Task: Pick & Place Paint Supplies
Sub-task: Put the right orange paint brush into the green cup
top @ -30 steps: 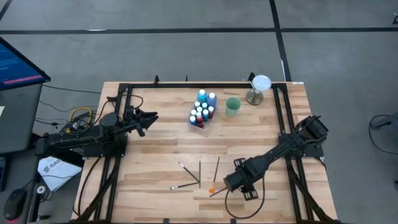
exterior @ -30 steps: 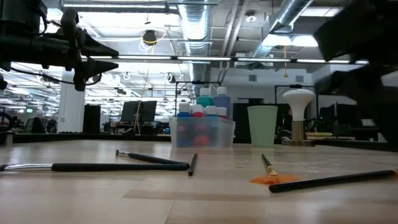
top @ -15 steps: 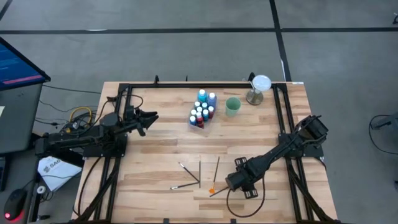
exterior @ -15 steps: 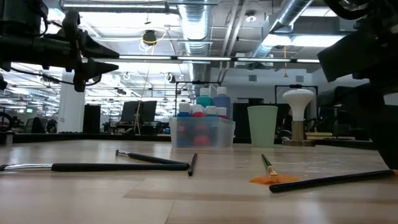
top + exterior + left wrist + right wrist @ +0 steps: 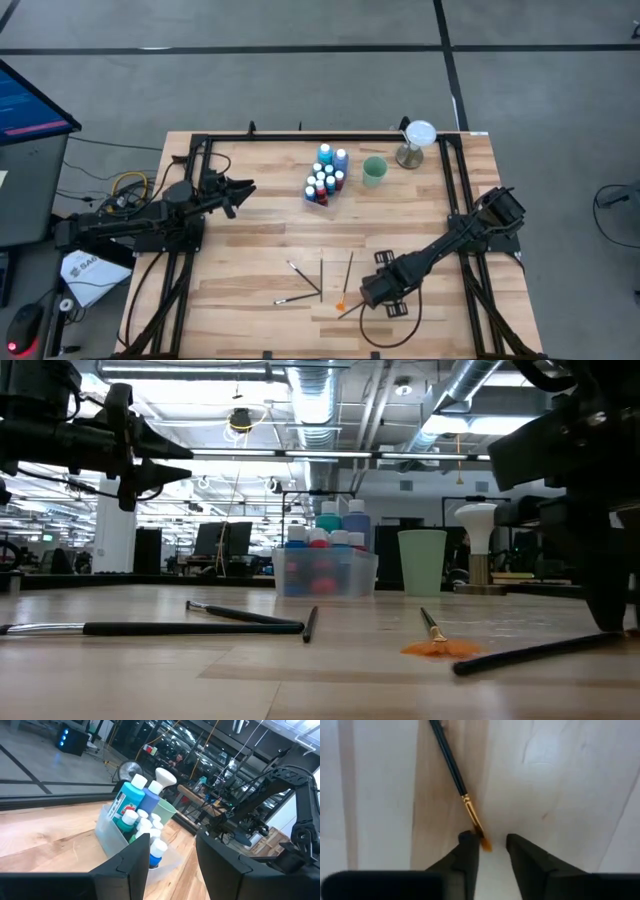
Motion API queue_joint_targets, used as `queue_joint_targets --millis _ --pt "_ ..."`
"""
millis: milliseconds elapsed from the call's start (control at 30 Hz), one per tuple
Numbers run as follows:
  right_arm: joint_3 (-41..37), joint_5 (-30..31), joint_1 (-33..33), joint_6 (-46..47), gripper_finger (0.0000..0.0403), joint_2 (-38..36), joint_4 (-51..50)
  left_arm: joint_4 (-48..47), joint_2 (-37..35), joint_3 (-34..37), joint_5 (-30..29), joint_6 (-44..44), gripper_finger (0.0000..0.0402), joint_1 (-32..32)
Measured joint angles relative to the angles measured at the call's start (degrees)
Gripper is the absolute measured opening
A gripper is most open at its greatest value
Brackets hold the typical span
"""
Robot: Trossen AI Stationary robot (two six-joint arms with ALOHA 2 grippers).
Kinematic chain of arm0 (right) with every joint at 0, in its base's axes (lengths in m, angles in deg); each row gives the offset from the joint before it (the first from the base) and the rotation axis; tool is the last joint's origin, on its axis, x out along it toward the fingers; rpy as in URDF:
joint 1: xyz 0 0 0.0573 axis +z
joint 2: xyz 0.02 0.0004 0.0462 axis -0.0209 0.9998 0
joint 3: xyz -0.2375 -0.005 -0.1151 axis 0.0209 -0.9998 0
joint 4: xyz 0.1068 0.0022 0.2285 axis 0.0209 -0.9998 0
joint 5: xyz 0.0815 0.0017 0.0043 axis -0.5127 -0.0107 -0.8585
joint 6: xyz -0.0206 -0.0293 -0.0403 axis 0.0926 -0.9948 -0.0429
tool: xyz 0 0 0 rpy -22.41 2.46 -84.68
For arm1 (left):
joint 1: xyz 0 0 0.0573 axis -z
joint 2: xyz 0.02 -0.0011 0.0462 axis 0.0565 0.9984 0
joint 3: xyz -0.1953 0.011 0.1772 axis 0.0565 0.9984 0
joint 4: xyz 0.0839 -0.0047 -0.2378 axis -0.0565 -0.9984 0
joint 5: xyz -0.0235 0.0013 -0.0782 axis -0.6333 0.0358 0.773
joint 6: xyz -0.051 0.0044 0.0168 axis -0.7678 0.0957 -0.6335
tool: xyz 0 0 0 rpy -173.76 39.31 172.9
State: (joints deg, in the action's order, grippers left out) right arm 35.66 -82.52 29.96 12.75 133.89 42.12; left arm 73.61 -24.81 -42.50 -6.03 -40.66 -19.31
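1. The step in hand looks like picking up a paintbrush: the right pincer (image 5: pixel 368 292) is low over the surface (image 5: pixel 250 250) at about five o'clock in the overhead view, right at the brushes.
2. In the right wrist view its fingers (image 5: pixel 468 851) stand slightly apart, straddling the orange tip of a brush (image 5: pixel 455 772) with nothing held yet.
3. Other brushes (image 5: pixel 321 276) lie scattered on the surface just at nine o'clock from that pincer; one long dark brush (image 5: pixel 150 627) lies flat in the table-level view.
4. The paint bottles (image 5: pixel 326 176) stand together in a clear tray (image 5: pixel 360 575) near twelve o'clock, with a green cup (image 5: pixel 374 171) just beside them at three o'clock.
5. The left pincer (image 5: pixel 243 187) waits at nine o'clock, raised, fingers parted and empty.
6. Next move, as I judge it: close squarely on the thin stick so it does not roll away.
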Motion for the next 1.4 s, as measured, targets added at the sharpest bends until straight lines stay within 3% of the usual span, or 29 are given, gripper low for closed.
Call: queue_joint_targets --millis 200,267,567,933,1133,1400 --pt "-0.07 0.23 -0.16 -0.08 0.0019 -0.09 -0.78 0.08 0.00 0.00 0.00 -0.02 0.0154 -0.02" --pt "-0.07 0.02 -0.22 0.29 0.0007 -0.09 -0.85 0.15 0.00 0.00 0.00 -0.02 0.0154 -0.01" --pt "1.49 -1.05 -0.62 1.52 0.0001 -1.58 -2.30 0.46 0.00 0.00 0.02 -0.04 0.0154 0.00" --pt "1.40 -1.09 -5.26 5.97 0.0000 -11.88 -7.64 0.87 0.00 0.00 0.04 -0.04 0.0154 -0.01" --pt "1.56 -1.84 -11.22 7.60 0.0000 -19.99 -11.97 0.96 0.00 0.00 0.07 -0.04 0.0154 -0.02" --pt "1.62 -4.74 -24.12 24.72 0.0000 -30.09 -24.47 1.32 0.00 0.00 0.24 -0.04 0.0154 -0.01"
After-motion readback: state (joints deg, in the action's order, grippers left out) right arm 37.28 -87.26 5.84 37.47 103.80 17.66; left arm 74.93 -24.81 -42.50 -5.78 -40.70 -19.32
